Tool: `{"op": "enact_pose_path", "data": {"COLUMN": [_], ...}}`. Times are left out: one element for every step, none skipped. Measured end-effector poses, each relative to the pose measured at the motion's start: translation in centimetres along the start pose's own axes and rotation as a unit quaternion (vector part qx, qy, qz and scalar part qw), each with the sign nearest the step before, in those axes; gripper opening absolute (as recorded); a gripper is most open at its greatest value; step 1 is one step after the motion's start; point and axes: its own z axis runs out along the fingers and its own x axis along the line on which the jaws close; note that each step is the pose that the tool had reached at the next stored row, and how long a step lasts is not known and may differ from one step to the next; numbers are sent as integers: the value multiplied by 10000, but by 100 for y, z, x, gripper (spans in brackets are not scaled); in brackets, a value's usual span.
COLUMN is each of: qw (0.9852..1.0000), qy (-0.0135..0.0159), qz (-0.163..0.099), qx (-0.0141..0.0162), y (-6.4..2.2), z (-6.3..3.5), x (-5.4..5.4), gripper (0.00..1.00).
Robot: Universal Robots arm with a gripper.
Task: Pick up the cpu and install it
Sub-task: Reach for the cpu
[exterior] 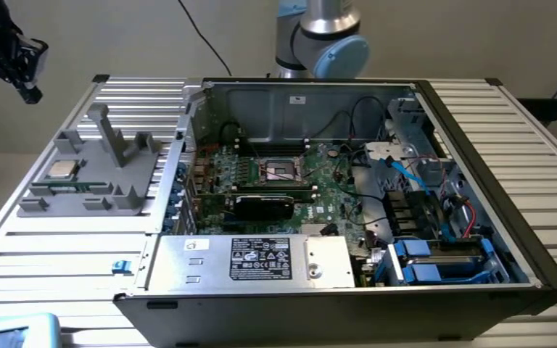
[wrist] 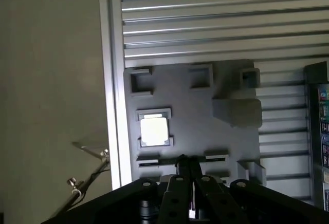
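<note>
Cpu in its fixture pocket, gripper shut and empty above it

Cpu (exterior: pixel 63 170) lies flat in a pocket of the grey fixture (exterior: pixel 104 181) on the slatted table (exterior: pixel 56 250), toward nine o'clock in the exterior view. The gripper (exterior: pixel 27 83) hangs well above it near ten o'clock, its fingers pressed together on nothing, as the wrist view confirms (wrist: pixel 189 161). Coming down with the jaws shut would likely knock the shiny lid or scrape the chip out of its pocket. A grip off the chip's middle could tilt it against the pocket walls. The socket (exterior: pixel 281 171) sits deep in the open computer case (exterior: pixel 298 109), about centre of the view, with the black expansion card (exterior: pixel 269 204) just at its six o'clock and a blue cable (exterior: pixel 402 172) toward three. A skewed or rotated chip there could jam or damage the contacts.
</note>
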Motion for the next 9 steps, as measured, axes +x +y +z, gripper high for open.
{"op": "enact_pose_path", "data": {"qw": [10000,10000,10000,10000,10000,10000,10000,10000,10000], "qy": [1,0,0,0,0,4,7,9,9], "qz": [0,-1,0,0,0,0,0,-1,-1], "qx": [0,0,0,0,0,2,3,4,4], "y": [13,26,40,56,73,90,107,132,156], "z": [5,12,17,24,34,47,61,75,85], "x": [46,92,138,175,186,189,192,195,202], "gripper": [11,11,11,11,11,11,11,11,11]}}
